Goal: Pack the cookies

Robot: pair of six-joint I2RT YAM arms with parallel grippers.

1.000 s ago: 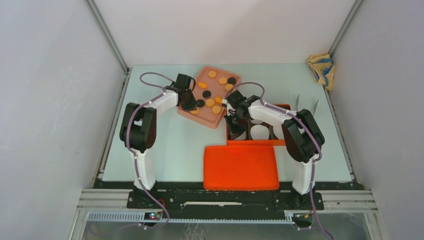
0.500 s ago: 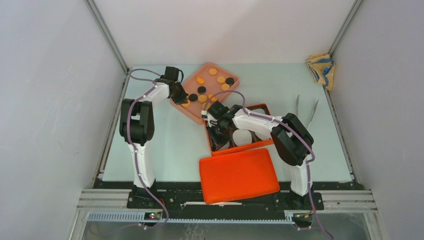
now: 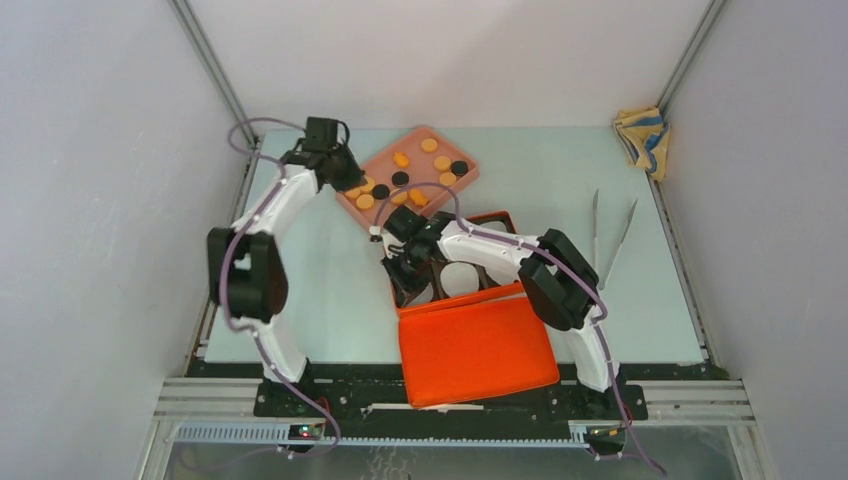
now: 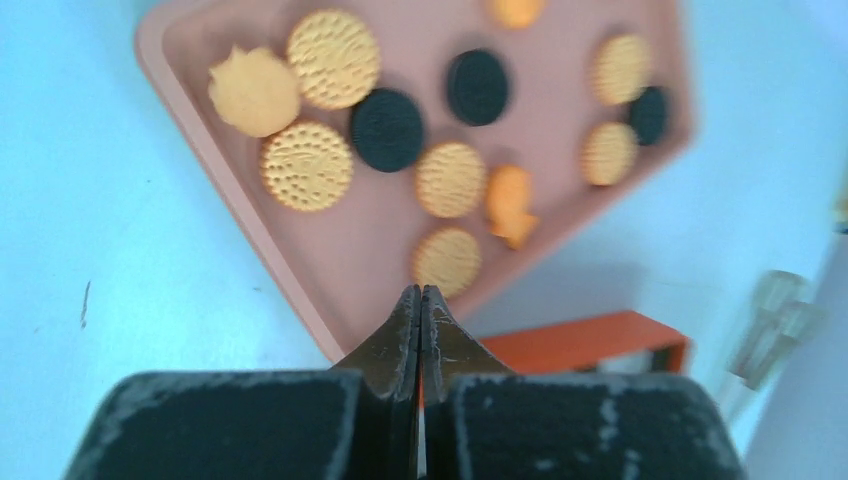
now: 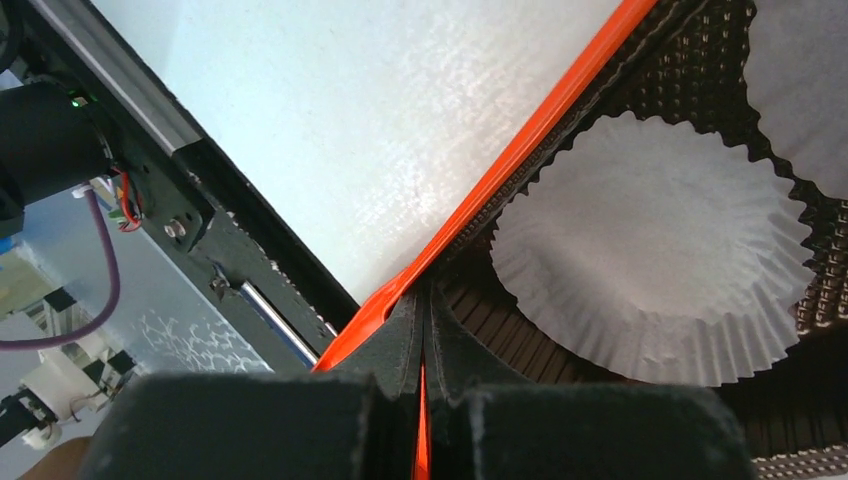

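On the surface (image 3: 320,300), I see the orange lid (image 3: 478,345) lying just behind the right gripper (image 5: 422,300), on its base side. That gripper's jaws are clamped on the rim of the orange box (image 5: 520,150). A white paper cup (image 5: 650,270) sits in the box just beyond its tips. The left gripper (image 4: 420,300) is pressed together and empty over the near edge of the pink tray (image 4: 330,250). The cookies (image 4: 450,178) lie in that tray, just ahead of its tips.

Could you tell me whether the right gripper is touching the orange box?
Touching. The right wrist view shows the right gripper shut on the side wall of the orange box. The wall's thin orange edge runs straight down between the closed jaws.
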